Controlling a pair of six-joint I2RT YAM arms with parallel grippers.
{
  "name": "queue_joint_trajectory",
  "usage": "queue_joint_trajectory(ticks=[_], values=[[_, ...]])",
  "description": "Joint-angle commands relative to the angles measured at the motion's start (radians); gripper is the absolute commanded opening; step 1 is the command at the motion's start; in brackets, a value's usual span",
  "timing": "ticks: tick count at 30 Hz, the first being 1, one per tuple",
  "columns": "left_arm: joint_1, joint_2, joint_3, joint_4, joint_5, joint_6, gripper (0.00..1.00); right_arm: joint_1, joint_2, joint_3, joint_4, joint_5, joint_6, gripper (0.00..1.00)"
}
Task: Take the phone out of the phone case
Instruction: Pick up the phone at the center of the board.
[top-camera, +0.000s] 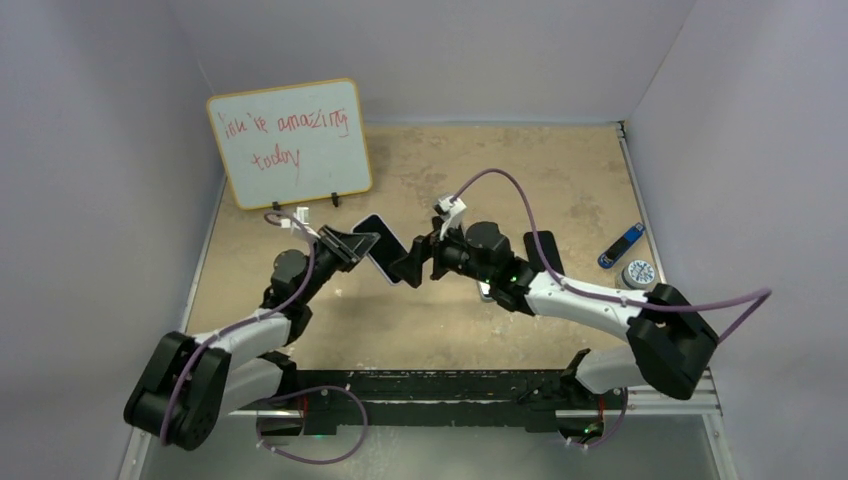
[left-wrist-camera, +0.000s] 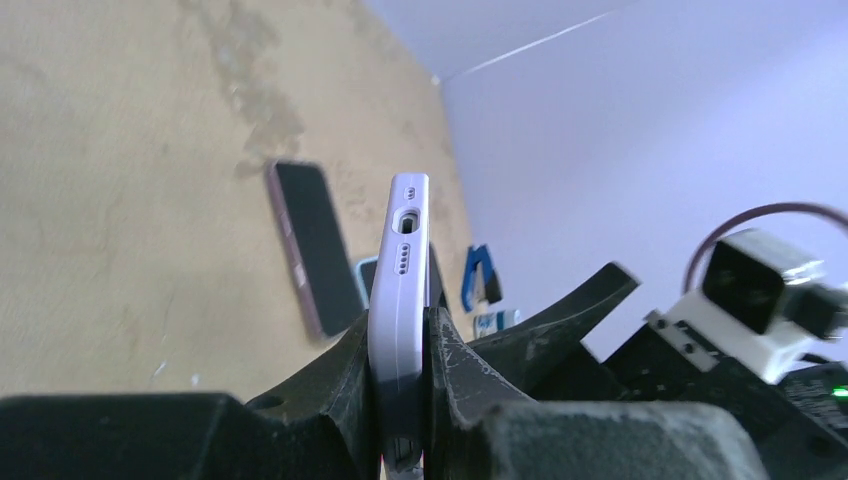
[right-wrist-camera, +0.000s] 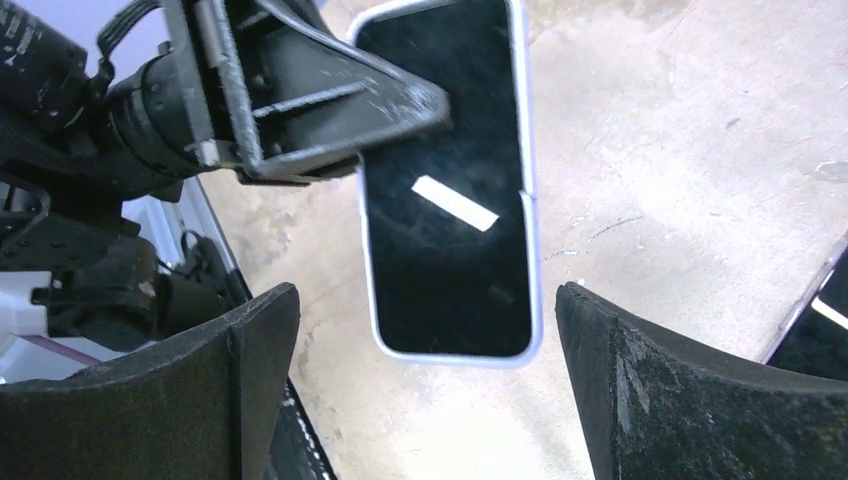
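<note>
Phone (right-wrist-camera: 450, 200), in its lilac case (left-wrist-camera: 400, 270), hangs in front of the whiteboard (top-camera: 290, 140), clamped by the left gripper (top-camera: 350, 248) so the right gripper (top-camera: 408, 268), jaws spread, can likely grip its free end.

Left hand (left-wrist-camera: 400, 335) clamped (held aloft); right hand (right-wrist-camera: 425, 300) spread wide.

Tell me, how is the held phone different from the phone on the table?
The lilac-cased black phone is pinched in the left tool, off the tan table; the dark phone with a reddish rim lies flat on it. The held one's rim is pale, the other's darker. Both screens are dark.
</note>
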Motion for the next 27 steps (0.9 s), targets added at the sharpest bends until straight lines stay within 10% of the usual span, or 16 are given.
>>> queue_joint_trajectory(ticks=[1, 27], values=[[0.008, -0.164, 0.01, 0.025, -0.092, 0.001, 0.0, 0.004, -0.089, -0.09, 0.172, 0.121, 0.083, 0.99], [0.007, -0.422, -0.012, 0.023, -0.202, -0.228, 0.0, 0.004, 0.019, -0.136, 0.68, -0.148, 0.226, 0.72]])
